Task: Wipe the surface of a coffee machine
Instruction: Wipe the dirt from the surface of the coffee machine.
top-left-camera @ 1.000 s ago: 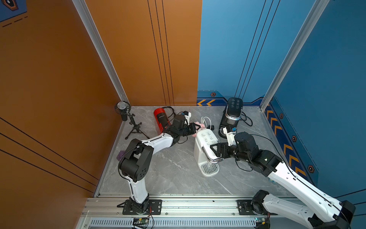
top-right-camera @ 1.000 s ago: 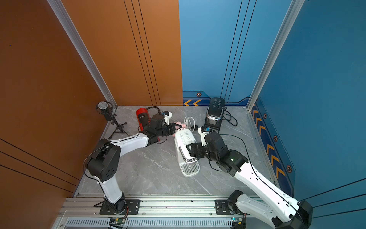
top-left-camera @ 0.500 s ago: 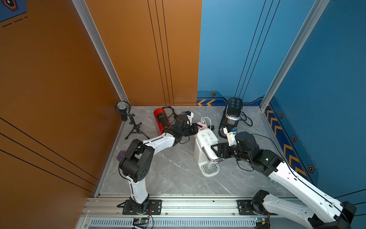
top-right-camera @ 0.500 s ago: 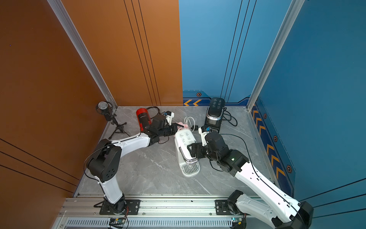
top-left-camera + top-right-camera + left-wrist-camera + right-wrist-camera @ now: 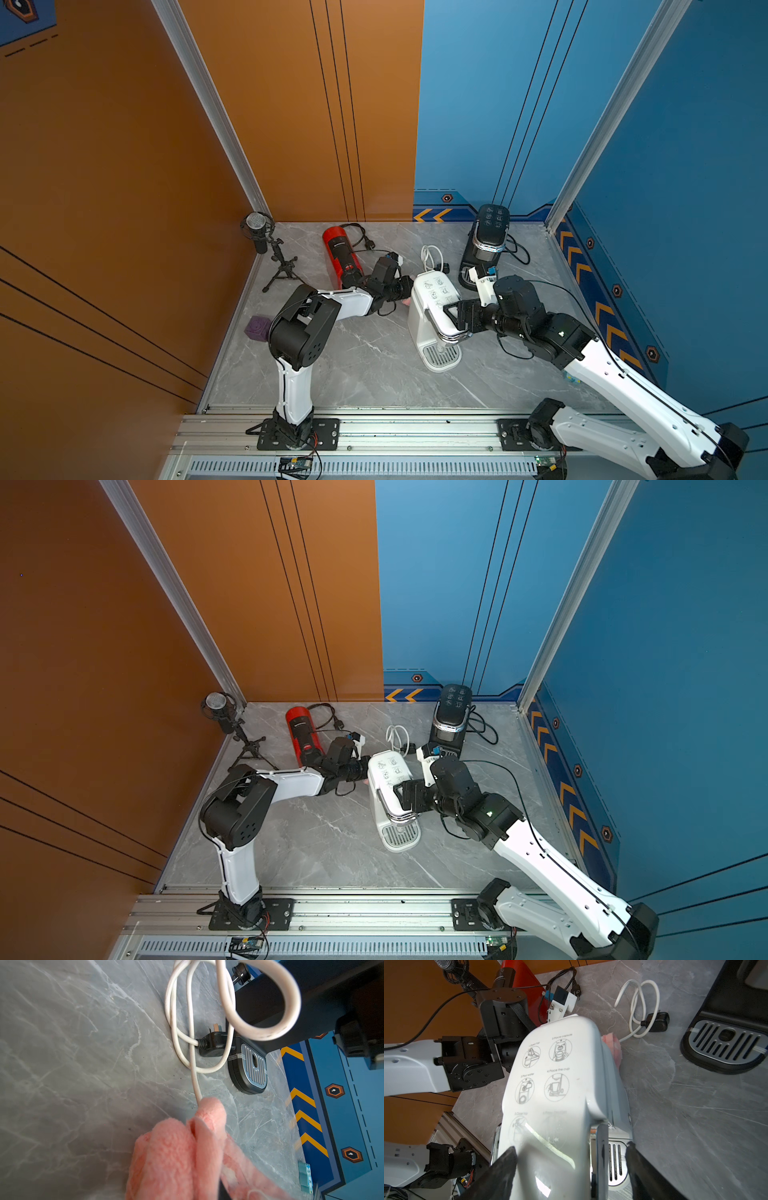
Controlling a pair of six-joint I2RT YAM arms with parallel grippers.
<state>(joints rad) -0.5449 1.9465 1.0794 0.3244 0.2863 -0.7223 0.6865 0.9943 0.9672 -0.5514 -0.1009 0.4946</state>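
My left gripper (image 5: 404,291) is clamped on the pink cloth (image 5: 182,1153). It bunches right over the fingertips, so all I see there is fleece. The wad sits low at the rear of the white coffee machine (image 5: 432,301), near where its white cord (image 5: 192,1047) loops on the tabletop (image 5: 357,370). In the right wrist view a fold pokes out behind the body, touching or just beside it, I can't say which.

My right gripper (image 5: 456,321) stands wide astride the machine's front end. One finger (image 5: 506,1163) is against the shell, and a sliver of gap shows at the other by the chrome handle. That's bracing, not squeezing, I'd say.

So the step in hand looks like wiping the back and side. Next call: press the cloth flat to the shell and sweep up toward the printed top, clear of that cord, while the right stops the machine sliding.
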